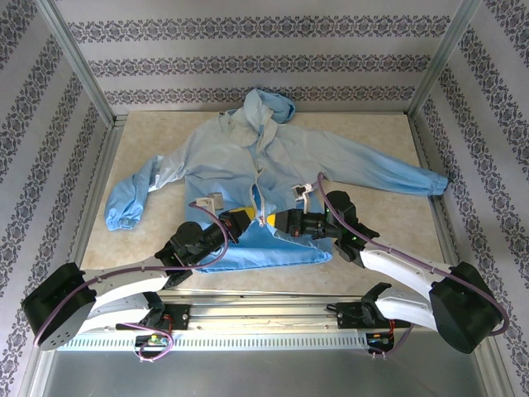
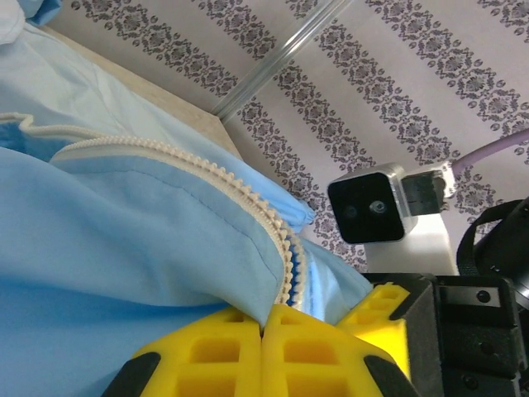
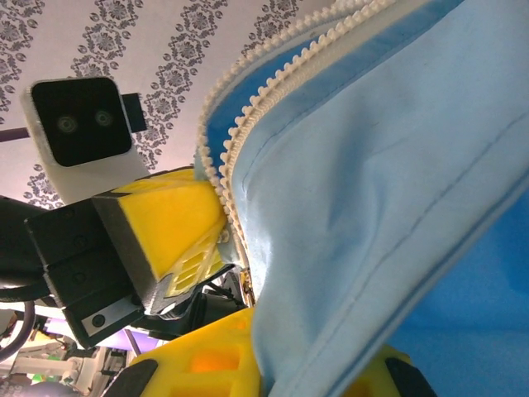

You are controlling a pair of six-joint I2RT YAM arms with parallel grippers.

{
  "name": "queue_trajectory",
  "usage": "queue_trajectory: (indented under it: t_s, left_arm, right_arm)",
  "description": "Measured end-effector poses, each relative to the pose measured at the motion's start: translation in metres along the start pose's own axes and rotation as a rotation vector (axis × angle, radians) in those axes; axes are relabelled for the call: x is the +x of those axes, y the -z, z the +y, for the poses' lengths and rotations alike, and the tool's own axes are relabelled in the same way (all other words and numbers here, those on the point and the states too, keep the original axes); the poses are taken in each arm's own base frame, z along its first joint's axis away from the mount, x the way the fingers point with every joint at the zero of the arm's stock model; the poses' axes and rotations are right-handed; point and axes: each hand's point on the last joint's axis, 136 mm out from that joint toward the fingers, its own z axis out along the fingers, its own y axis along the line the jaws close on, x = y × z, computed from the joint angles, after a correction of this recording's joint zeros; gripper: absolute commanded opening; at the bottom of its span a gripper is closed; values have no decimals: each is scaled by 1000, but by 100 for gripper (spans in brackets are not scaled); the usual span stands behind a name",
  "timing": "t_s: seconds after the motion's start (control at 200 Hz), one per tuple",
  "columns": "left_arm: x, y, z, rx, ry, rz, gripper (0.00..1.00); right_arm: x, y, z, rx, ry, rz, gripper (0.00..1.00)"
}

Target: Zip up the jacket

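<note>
The jacket (image 1: 273, 157) lay spread on the worktop (image 1: 165, 132). At its hem the left hand (image 1: 245, 217) pinched the zipper (image 2: 248, 194) edge, and the right hand (image 1: 269, 221) pinched the cloth beside it.

no legible text, no labels, brands or numbers

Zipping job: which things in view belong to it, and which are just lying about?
Job: jacket, zipper, left gripper, right gripper, both pinching the jacket's front edges.
Just there: table, patterned walls.
</note>
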Motion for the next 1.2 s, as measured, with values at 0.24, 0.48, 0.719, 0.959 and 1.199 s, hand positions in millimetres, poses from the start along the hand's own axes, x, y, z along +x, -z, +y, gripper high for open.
queue_trajectory:
  t_s: [0.24, 0.48, 0.719, 0.959, 1.199]
  left_arm:
    - [-1, 0, 4, -6, 45, -4, 0]
    - [2, -5, 2, 22, 83, 2, 0]
    - [1, -7, -3, 53, 107, -5, 0]
    - [-3, -6, -5, 67, 123, -20, 0]
    - [-3, -4, -1, 62, 138, -21, 0]
  right_arm:
    - [-3, 0, 4, -13, 14, -10, 0]
    - [-3, -1, 3, -14, 15, -10, 0]
    - [-4, -1, 4, -17, 19, -13, 0]
    - [-3, -2, 2, -14, 16, -11, 0]
    - [-3, -2, 2, -14, 16, -11, 0]
